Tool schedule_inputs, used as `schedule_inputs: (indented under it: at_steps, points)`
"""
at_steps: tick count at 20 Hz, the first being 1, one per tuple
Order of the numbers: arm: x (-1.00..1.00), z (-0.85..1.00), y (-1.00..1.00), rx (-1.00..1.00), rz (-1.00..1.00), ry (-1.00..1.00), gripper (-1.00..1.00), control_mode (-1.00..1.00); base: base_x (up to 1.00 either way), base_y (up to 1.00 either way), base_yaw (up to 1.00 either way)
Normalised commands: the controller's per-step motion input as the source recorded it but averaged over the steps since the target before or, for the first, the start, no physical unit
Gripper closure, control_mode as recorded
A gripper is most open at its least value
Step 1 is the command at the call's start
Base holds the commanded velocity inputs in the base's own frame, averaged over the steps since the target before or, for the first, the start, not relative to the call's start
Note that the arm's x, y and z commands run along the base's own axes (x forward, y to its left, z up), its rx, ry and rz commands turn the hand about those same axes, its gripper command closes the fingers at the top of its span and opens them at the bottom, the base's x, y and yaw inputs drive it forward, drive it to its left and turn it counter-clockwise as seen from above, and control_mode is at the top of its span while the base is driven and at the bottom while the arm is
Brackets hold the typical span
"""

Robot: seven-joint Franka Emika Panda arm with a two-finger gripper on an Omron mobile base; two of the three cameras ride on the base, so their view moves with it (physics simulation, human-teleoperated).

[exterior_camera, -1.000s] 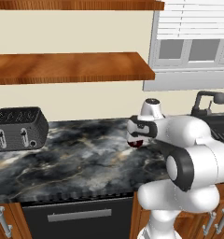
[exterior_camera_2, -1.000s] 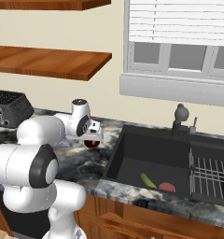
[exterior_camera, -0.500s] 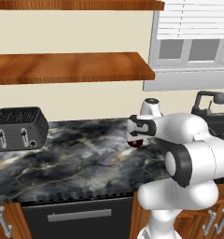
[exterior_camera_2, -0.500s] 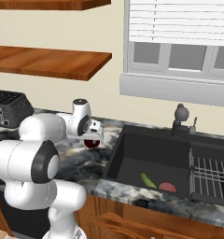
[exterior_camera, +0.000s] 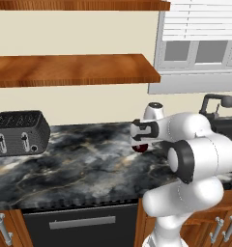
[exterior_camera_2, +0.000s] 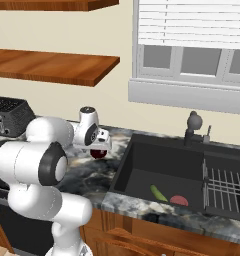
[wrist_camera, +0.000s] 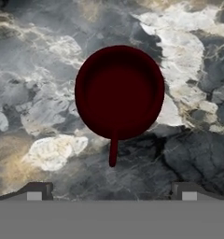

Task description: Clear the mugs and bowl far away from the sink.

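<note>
Gripper (wrist_camera: 112, 193) spread wide, holding nothing, directly above red mug (wrist_camera: 118, 93), lower than a second ago. Mug upright on counter (exterior_camera: 79, 164), left of sink (exterior_camera_2: 162, 170), unmoved. Toaster (exterior_camera: 19, 132) far left of the mug.

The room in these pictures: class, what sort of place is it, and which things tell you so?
Very likely a home kitchen: a sink with a faucet set in a marbled stone counter, a toaster under wooden shelves, and a dark red mug.

White rounded arm (exterior_camera: 195, 159), dark joints
</note>
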Motion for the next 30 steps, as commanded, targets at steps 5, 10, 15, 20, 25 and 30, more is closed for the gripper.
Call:
schedule_inputs:
  at_steps: [5,10,15,20,25,30]
  points:
    - [0.0,-0.13,0.0,0.0,0.0,0.0,-1.0,-1.0,0.0,0.0,0.0]
    - [0.1,-0.25,0.0,0.0,0.0,0.0,-1.0,-1.0,0.0,0.0,0.0]
    - [0.13,-0.12,0.0,0.01,0.01,-0.02,-1.0,-1.0,0.0,0.0,0.0]
    - [0.16,0.0,0.0,0.02,0.01,-0.02,-1.0,-1.0,0.0,0.0,0.0]
    - [0.11,0.0,0.0,0.02,0.01,0.0,-1.0,-1.0,0.0,0.0,0.0]
    - [0.0,0.0,-0.02,0.03,0.0,0.0,-1.0,-1.0,0.0,0.0,0.0]
